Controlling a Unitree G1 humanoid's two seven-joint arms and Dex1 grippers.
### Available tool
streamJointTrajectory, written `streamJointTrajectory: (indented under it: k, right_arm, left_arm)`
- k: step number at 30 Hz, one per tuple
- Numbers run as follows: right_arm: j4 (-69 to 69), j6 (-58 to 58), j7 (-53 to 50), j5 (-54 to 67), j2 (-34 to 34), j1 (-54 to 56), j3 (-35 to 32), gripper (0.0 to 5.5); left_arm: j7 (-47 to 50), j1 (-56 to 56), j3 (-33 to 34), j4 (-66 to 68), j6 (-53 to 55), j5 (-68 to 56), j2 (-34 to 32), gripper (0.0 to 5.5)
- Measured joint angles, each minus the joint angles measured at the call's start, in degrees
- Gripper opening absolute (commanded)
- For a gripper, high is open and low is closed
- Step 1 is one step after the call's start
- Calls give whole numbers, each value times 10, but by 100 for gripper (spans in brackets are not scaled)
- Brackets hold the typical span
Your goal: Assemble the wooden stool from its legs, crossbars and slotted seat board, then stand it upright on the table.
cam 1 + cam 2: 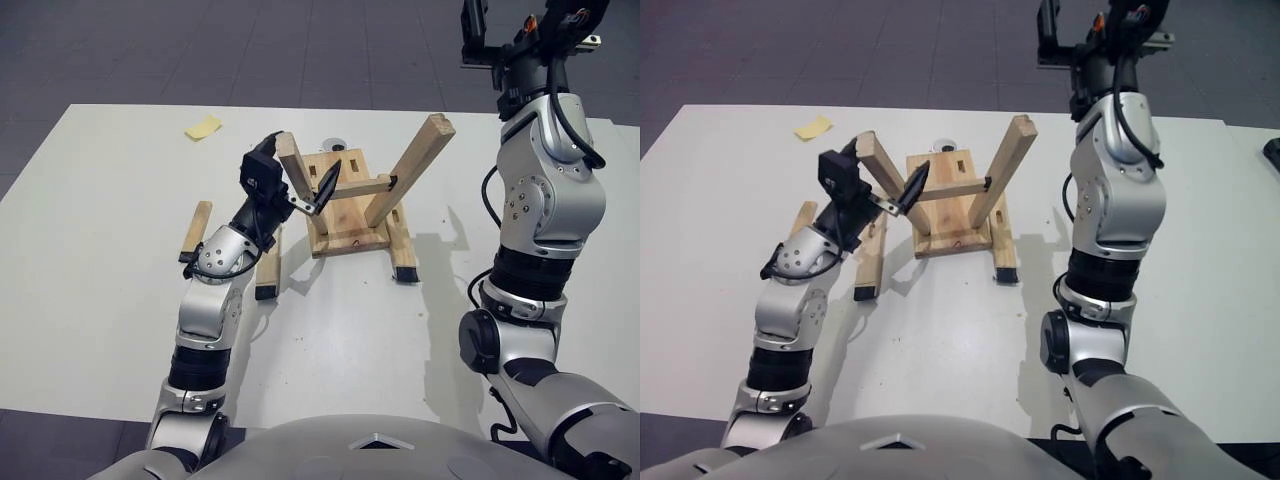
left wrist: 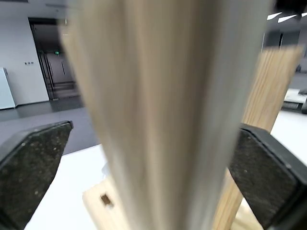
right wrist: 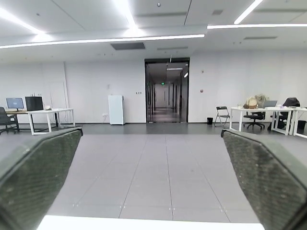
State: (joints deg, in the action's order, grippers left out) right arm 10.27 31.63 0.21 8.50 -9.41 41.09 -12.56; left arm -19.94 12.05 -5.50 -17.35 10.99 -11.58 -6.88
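Stool leg (image 2: 163, 96) sits btw. jaws of open L claw (image 1: 308, 178).

Surface (image 1: 90, 300): plain white.
Seat board (image 1: 350, 238): pale natural wood, fine grain lines.
Legs (image 1: 411, 168), crossbar (image 1: 362, 187): same pale wood; legs lying flat carry black tips (image 1: 405, 272).
Note (image 1: 203, 127): yellow.
Left gripper (image 1: 305, 190): black body; pads (image 2: 31, 165) dark grey, speckled.
Right gripper (image 3: 151, 182): pads dark grey, fine mesh pattern.
Floor (image 1: 150, 50): dark grey, tile grid.
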Motion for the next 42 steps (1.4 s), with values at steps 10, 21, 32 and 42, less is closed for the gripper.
streamJointTrajectory:
  k: [10, 21, 32, 42]
  right_arm:
    - [-3, 4, -5, 7, 5, -15, 3, 539]
    - [-2, 14, -8, 19, 7, -29, 9, 539]
    - [11, 17, -22, 19, 10, -60, 7, 539]
    - [9, 17, -19, 22, 6, -65, 2, 539]
  left_arm:
    - [34, 50, 35, -49, 29, -21, 2, 540]
    - [59, 62, 62, -53, 48, -60, 13, 540]
    - [155, 284, 163, -18, 104, -118, -46, 540]
    - [133, 121, 12, 64, 10, -9, -32, 540]
